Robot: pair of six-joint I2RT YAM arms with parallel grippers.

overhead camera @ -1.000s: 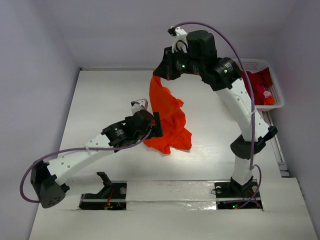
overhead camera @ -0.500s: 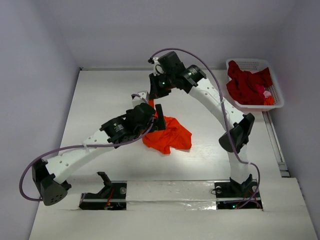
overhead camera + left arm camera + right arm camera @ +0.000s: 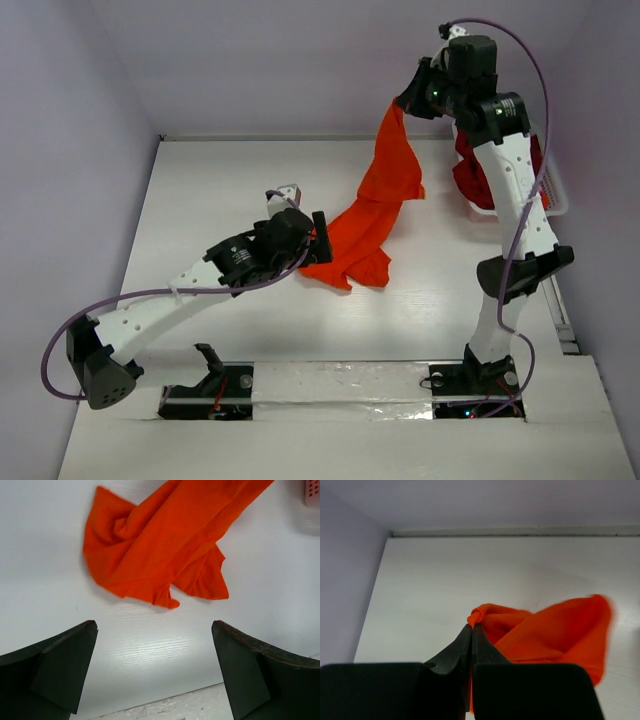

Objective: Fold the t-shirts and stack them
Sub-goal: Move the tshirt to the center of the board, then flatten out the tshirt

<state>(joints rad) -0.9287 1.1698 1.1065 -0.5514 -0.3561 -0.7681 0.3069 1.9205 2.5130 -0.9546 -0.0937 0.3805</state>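
Hanging from the tightly closed right end effector (image 3: 471,629), the orange-red t-shirt (image 3: 385,190) was held by one pinched corner.
Its lower end was laid on the table (image 3: 210,180), just beside the wide-open, empty left end effector (image 3: 154,626).

T-shirt (image 3: 375,215) on table (image 3: 200,180) centre — basket (image 3: 556,195) far right, shirts (image 3: 470,180) inside.

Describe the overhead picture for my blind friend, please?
The right gripper, shut on the orange t-shirt, holds it high while its lower end lies on the white table. The left gripper hovers open beside that cloth; a basket of dark red shirts sits far right.
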